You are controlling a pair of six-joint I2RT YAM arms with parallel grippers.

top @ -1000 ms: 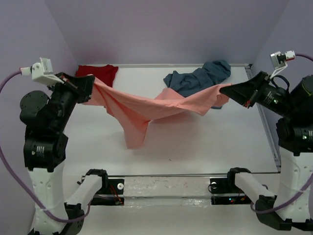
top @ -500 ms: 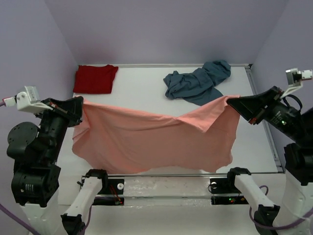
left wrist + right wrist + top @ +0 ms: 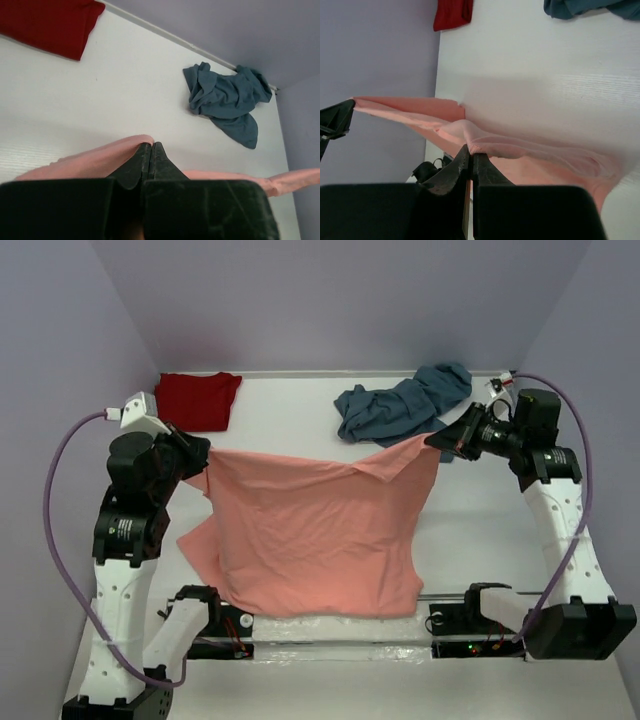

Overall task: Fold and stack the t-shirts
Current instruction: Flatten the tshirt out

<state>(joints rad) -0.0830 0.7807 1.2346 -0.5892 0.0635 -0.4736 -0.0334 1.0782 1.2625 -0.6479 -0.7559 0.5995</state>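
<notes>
The salmon-pink soft cloth t-shirt is held up over the white worktop and is stretched between the two arms. The left fingers are pressed together on one upper corner of this shirt, above the left edge of the worktop; in the left wrist view a small fold of pink cloth comes out just at their tips. The right fingers are also closed tight on the cloth, at the opposite upper corner, over the far right part of the worktop. From these two corners the upper edge of the shirt runs almost straight, with a small fold near the right side. The rest of the cloth spreads down toward the near edge of the worktop, and its lower edge reaches this near edge. The dark red folded t-shirt lies flat in the far left corner of the worktop. The teal-blue crumpled t-shirt lies along the far edge, toward the far right corner, just beside the right fingers in the top view.
</notes>
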